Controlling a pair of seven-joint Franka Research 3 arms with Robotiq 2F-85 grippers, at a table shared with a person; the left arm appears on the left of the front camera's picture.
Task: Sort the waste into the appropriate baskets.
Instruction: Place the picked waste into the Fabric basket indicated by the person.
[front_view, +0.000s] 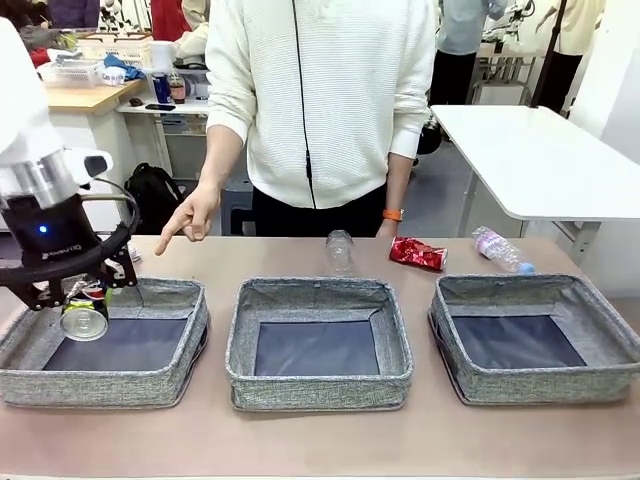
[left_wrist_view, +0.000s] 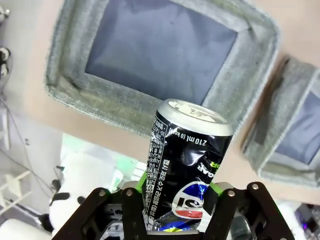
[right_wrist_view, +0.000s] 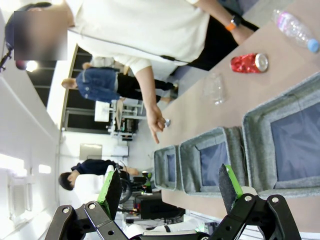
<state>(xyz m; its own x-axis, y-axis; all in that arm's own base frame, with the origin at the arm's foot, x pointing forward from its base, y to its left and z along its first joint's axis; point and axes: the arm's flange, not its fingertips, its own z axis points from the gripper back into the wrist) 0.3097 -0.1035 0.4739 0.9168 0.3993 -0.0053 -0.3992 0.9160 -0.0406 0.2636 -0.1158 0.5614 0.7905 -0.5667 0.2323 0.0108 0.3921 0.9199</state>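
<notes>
- While the left gripper hung over the left basket, what did it pinch?
- The dark can, above that basket's left side. The right gripper had its jaws spread.

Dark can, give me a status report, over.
Left gripper shut on dark can, over left basket. Right gripper open, holding nothing. Person's hand points down behind that basket, not in the drop path.

Left tool gripping dark can over left basket, person's hand pointing
</notes>
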